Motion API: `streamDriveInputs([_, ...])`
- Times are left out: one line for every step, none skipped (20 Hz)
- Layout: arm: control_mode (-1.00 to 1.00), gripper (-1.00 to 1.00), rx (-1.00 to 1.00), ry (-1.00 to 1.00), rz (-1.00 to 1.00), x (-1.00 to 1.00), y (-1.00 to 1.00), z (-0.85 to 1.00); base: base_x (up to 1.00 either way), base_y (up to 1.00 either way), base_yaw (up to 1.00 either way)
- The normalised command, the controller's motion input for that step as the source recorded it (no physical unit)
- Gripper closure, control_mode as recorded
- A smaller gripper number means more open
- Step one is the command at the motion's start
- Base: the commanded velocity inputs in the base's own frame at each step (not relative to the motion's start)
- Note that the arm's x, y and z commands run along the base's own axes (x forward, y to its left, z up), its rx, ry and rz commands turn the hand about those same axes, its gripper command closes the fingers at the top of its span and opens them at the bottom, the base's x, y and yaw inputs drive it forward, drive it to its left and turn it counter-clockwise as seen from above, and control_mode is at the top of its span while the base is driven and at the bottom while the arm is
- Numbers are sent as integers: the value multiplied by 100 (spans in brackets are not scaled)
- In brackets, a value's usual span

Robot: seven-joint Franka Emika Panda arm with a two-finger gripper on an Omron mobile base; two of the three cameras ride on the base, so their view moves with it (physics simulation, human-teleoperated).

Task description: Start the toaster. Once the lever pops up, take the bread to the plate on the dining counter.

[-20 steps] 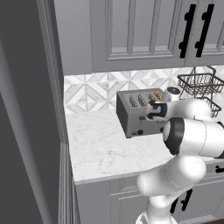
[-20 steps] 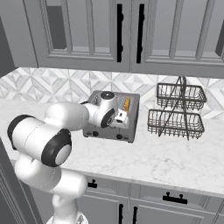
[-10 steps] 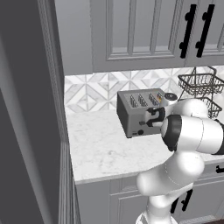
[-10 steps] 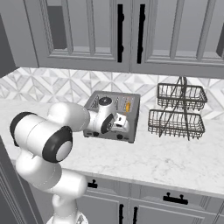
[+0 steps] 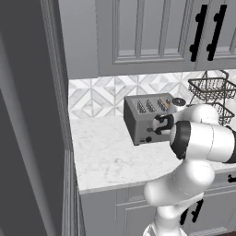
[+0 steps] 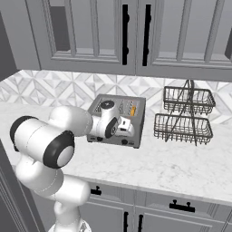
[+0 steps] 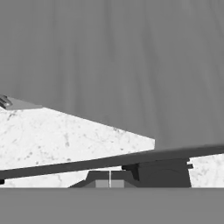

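Left base view, toaster [image 5: 148,118]: on the marble worktop [image 5: 106,156], back near the tiled wall.
Bread [image 6: 132,110]: upright in a top slot of the toaster.
Gripper [image 5: 161,125]: clenched, fingers together, at the toaster's front face by its levers.
Wire basket rack [image 6: 186,115]: on the worktop, beside the toaster.

Grey cabinets [image 6: 136,36] over marble worktop [image 6: 181,165]; patterned backsplash [image 5: 99,97].

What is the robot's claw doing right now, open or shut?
Gripper: shut, empty, pressed against the front of the toaster.
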Motion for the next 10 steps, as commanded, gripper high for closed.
streamDriveInputs([-100, 100, 0, 8, -4, -39, -6, -66, 0, 0, 0])
streamDriveInputs([-100, 100, 0, 14, -5, -29, 0, -83, 0, 0, 0])
streamDriveInputs([-100, 100, 0, 14, -5, -26, -2, -76, 0, 0, 0])
streamDriveInputs([-100, 100, 0, 11, -5, -30, -1, -79, 0, 0, 0])
streamDriveInputs([-100, 100, 0, 10, -5, -29, -2, -71, 0, 0, 0])
streamDriveInputs([-100, 100, 0, 10, -5, -25, -4, -70, 0, 0, 0])
streamDriveInputs([-100, 100, 0, 7, -5, -29, -4, -60, 0, 0, 0])
streamDriveInputs([-100, 100, 0, 5, -4, -29, -9, -51, 0, 0, 0])
streamDriveInputs([-100, 100, 0, 0, -3, -40, -14, -21, 0, 0, 0])
streamDriveInputs([-100, 100, 0, 0, -3, -55, -14, -8, 0, 0, 0])
